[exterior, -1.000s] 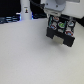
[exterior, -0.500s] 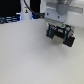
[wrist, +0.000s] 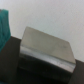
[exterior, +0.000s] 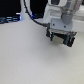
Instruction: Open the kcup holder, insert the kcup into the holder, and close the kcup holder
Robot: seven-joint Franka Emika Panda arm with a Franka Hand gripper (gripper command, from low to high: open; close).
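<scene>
Counter (exterior: 25,55): pale, plain surface filling most of the exterior view; dark clutter along the far edge at 10 to 11 o'clock, too blurred to name

Arm (exterior: 61,12): white Panda body coming in from 1 o'clock of the exterior view, black cable (exterior: 27,12) looping off it toward 11 o'clock

Gripper (exterior: 61,39): pale grey, hanging low over the counter at about 2 o'clock of the exterior view. Frame too soft to separate the jaws; cannot tell whether they are apart, together, or around anything

Kcup holder (wrist: 45,52): in the wrist view, a black boxy unit with a glossy, light-catching top face and a dark front below it. Drawer fronts not distinguishable. Sits on the pale counter, close under the camera

Teal object (wrist: 4,22) at the wrist view's edge, just beside the holder; identity unclear

Kcup: not made out in either view

Writing, brands, labels: none legible; both views blurred
</scene>
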